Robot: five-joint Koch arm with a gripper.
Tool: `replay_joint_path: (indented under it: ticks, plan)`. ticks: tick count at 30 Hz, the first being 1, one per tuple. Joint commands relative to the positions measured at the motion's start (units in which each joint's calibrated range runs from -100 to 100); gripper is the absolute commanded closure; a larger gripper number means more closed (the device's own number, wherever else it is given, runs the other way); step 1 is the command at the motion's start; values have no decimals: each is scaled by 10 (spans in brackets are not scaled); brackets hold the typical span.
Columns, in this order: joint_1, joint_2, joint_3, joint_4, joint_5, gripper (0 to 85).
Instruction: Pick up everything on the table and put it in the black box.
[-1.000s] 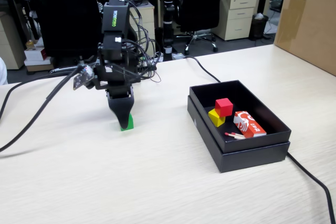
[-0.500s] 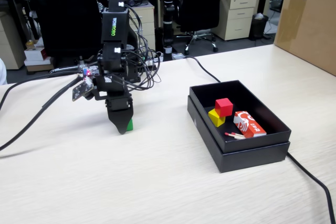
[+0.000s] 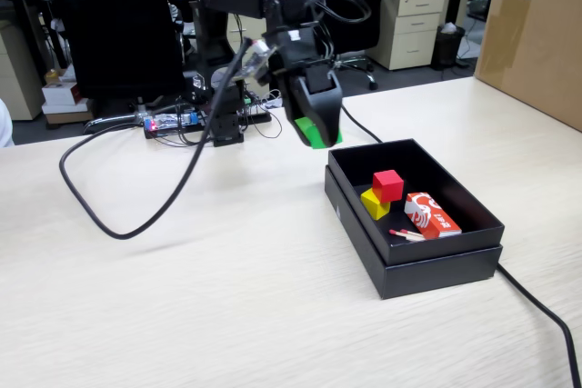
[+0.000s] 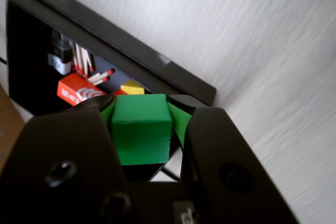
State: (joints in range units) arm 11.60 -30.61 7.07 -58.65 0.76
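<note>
Green cube is clamped between the two jaws of the gripper, seen in the lower centre of the wrist view; green pads line the inner jaw faces on either side of it. In the fixed view the cube shows as a green patch at the gripper tip, upper centre of the frame, held clear above the table and just up and left of the box.

The box is seen in the right half of the fixed view, resting on the table, open at the top. Inside it a red cube is stacked on a yellow cube, with a red-and-white packet just to their right and some matches lying at the packet's near end. In the wrist view the box fills the upper left, and the packet, matches and yellow cube are visible within it; the red cube is all but hidden behind the gripper there.

A black cable is looped across the left part of the table in the fixed view. A brown carton is set at the upper right edge of that view.
</note>
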Motion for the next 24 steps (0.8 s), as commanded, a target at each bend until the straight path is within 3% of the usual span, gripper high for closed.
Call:
replay_joint_path:
  ticks: [1, 21, 23, 24]
  plan:
    - [14, 29, 59, -1, 18, 846]
    - [42, 279, 136, -22, 54, 838]
    - [42, 279, 129, -25, 54, 677]
    - [42, 279, 129, -25, 54, 650]
